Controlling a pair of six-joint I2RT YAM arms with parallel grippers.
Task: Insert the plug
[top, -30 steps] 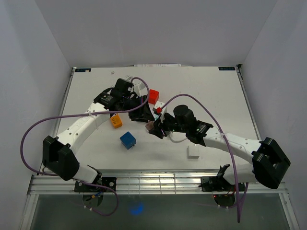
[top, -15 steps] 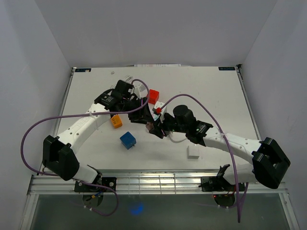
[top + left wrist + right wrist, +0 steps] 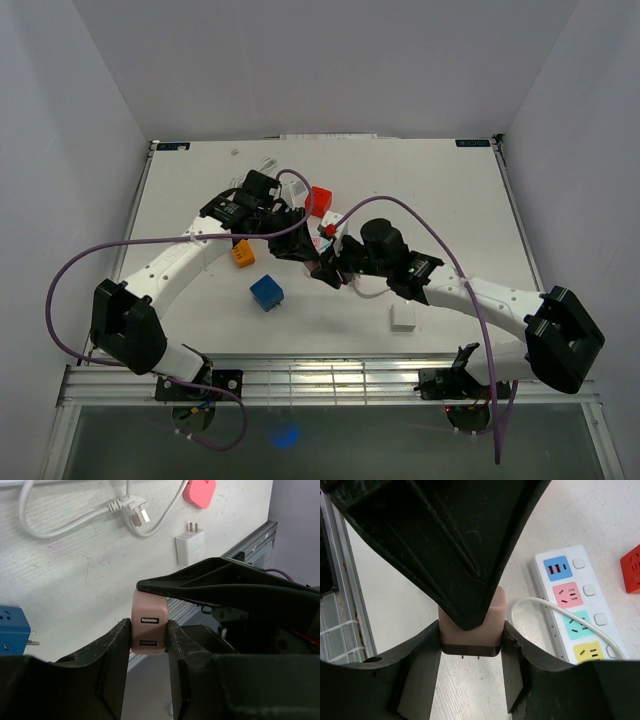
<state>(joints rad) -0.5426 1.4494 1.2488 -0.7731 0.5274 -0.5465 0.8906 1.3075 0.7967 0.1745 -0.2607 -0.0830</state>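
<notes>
From above, the left claw [image 3: 313, 260] and the right claw [image 3: 329, 271] met tip to tip over the middle of the table [image 3: 450, 200]. What sat between them was too hidden to make out. A blue block [image 3: 266, 292] lay just in front of them, an orange block [image 3: 242, 252] close behind it to the left and a red block [image 3: 320, 201] behind. A white charger [image 3: 403, 317] rested beside the right forearm.

In the left wrist view, the left claw's fingers [image 3: 116, 652] stood narrowly apart and pressed against both sides of the pink plug [image 3: 148, 630], gripping it. The plug was off the table, its two USB ports facing the camera. One black finger of the right claw lay across the plug's top edge. A white cable [image 3: 75, 522] and its three-pin end lay on the table beyond.

In the right wrist view, the right claw's fingers [image 3: 420, 677] were about half open and clamped the same plug from either side (its metal prongs poking out below its bottom edge). The left claw's dark body covered the plug from above. A power strip [image 3: 572, 602] with coloured sockets lay near on the right, apart from the plug.
</notes>
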